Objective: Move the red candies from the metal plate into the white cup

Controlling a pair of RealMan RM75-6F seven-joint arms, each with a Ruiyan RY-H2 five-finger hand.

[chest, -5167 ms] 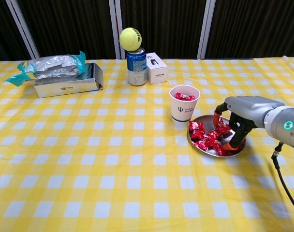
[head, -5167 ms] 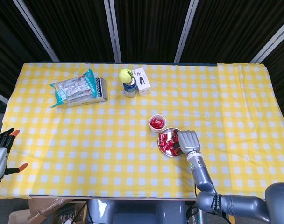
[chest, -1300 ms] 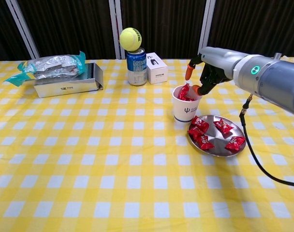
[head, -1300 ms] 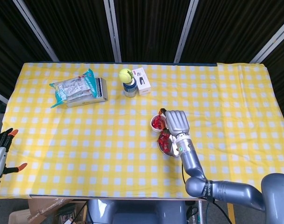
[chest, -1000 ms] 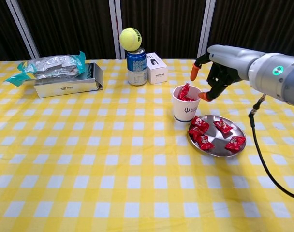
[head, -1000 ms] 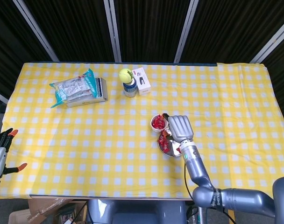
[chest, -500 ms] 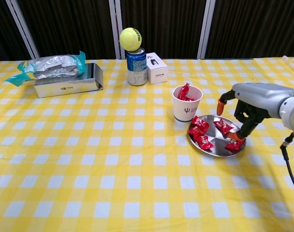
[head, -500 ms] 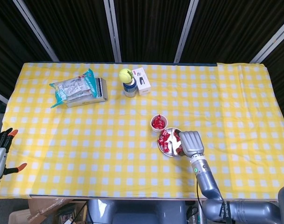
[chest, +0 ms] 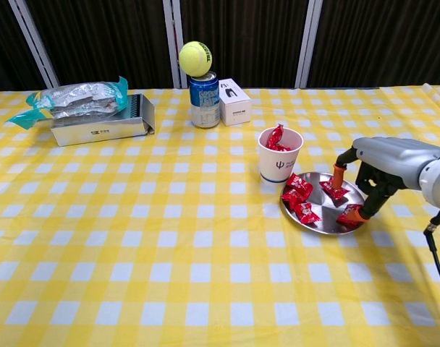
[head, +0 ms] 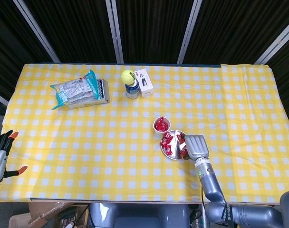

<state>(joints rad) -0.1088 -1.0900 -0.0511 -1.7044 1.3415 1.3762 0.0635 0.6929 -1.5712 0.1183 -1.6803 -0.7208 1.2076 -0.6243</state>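
Chest view: right hand fingers reach metal plate rim.

I see a matt woven tablecloth in yellow-and-white check, creased at its far right edge. The plate is bare polished metal with a soft shine. The candies wear glossy, crinkled red wrappers. The cup looks like matt white paper. My right hand has a smooth grey shell and orange rubbery fingertips. The can is glossy blue metal, the ball fuzzy felt.
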